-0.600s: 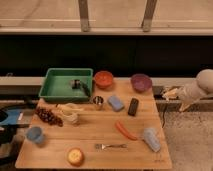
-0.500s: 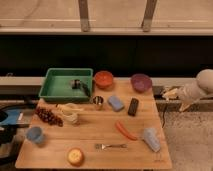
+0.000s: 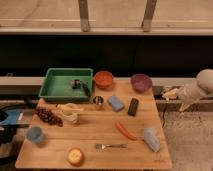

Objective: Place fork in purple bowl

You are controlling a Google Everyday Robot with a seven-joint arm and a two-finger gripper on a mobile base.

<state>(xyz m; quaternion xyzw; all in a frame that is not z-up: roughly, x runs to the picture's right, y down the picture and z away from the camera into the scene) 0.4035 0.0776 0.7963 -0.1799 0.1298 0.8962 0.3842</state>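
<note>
While looking over the wooden counter (image 3: 95,131), backed by a dark wall, noted a green tray (image 3: 55,80), an orange-red bowl (image 3: 104,79) and the purple bowl (image 3: 141,82) along its far edge. Found the fork (image 3: 111,146) lying flat near the front edge, just in front of a carrot (image 3: 126,131). Saw the end effector (image 3: 169,93) off the counter's right side, near the purple bowl, spread wide and empty, well apart from the fork.
</note>
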